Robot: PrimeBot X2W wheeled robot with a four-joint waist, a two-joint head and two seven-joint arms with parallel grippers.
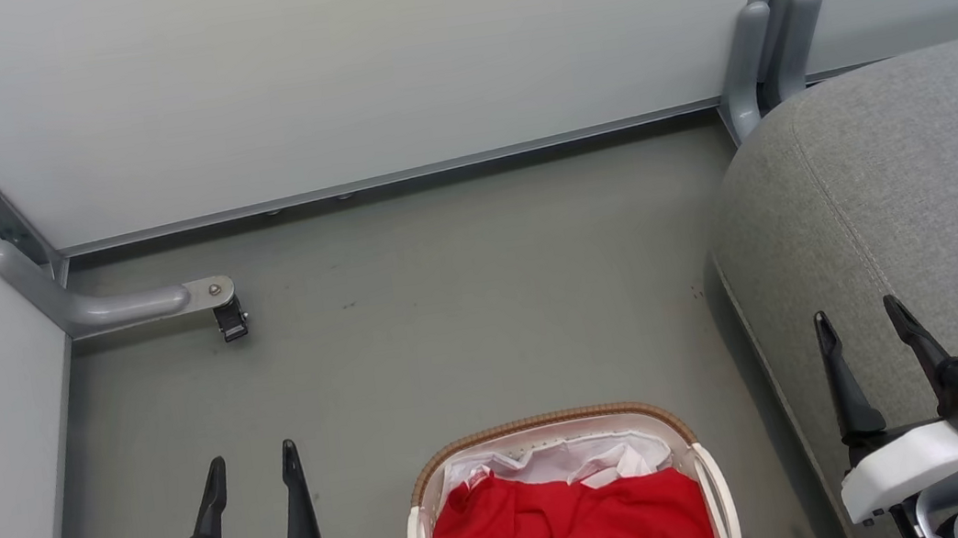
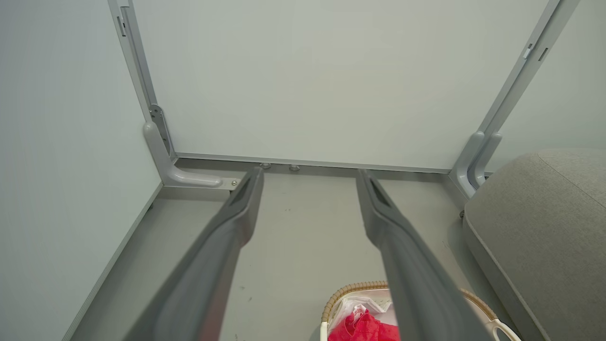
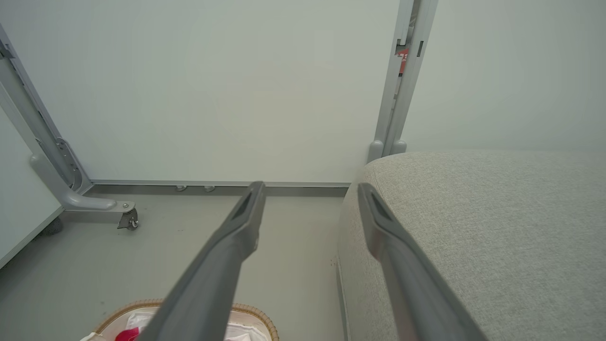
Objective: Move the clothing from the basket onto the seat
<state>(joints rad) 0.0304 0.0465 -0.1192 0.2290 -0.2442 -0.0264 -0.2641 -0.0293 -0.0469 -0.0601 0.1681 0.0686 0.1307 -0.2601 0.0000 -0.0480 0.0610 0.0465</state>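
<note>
Clothing, bright red soft fabric [image 1: 568,526], lies crumpled in the oval white perforated plastic basket with the brown woven rim [image 1: 545,419], on top of a white liner sheet [image 1: 578,458]. The basket stands on the grey floor [image 1: 450,328], between my two hands and closer to my body than either set of fingertips. My left hand [image 1: 252,453] hangs over bare floor to the basket's left, fingers parted, holding nothing. My right hand [image 1: 856,310], likewise parted and empty, hangs to the basket's right, over the near edge of the large grey fabric-upholstered seat [image 1: 921,183]. Neither hand is plainly the nearer. Judgement: the reach must go inward and back towards me, and the carry then runs rightward; the right hand has the shorter carry.
</note>
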